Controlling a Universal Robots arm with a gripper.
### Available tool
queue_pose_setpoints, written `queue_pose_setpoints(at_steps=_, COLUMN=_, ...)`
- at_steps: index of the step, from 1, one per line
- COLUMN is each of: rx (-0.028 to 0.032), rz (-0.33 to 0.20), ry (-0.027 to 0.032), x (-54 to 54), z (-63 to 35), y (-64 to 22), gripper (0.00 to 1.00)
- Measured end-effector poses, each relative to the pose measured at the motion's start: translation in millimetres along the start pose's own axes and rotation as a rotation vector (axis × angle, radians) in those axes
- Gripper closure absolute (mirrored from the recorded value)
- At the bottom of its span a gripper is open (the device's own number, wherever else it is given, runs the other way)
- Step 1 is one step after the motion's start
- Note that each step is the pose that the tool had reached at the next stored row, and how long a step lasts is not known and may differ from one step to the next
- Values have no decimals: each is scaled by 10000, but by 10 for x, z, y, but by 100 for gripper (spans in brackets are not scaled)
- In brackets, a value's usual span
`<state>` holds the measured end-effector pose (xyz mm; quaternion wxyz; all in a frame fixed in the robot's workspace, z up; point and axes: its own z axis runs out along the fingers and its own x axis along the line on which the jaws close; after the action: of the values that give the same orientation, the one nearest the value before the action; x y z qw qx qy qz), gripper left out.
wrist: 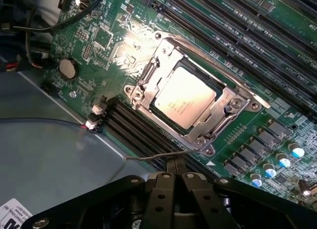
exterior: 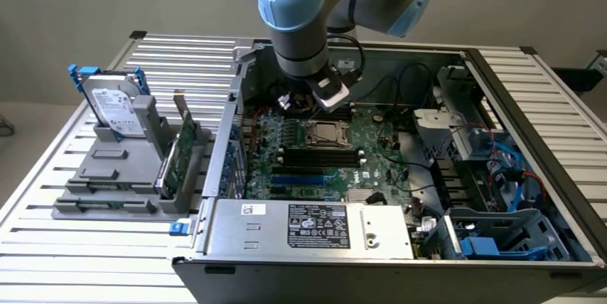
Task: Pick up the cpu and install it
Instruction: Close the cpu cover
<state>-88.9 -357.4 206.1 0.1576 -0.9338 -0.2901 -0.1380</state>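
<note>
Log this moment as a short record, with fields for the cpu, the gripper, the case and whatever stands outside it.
cpu: lying flat inside the socket frame on the motherboard, silvery top up
gripper: fingers shut, nothing between them, close to the socket, not touching the cpu
computer case: open, the arm reaching down into it
hard drive: upright in a grey holder at the exterior view's left, outside the case
</note>
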Motion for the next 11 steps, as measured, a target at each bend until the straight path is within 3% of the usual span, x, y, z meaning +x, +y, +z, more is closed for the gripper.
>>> queue_pose_setpoints(at_steps=5, rx=-167, rz=-123, ry=252, x=-2, z=25, y=-11, gripper=89)
queue_pose_setpoints(at_steps=7, rx=-191, rz=-139, ry=272, x=-9, z=33, y=-15, gripper=89)
queue_pose_setpoints(at_steps=11, rx=-236, rz=-147, ry=239, x=-12, z=48, y=-23, gripper=89)
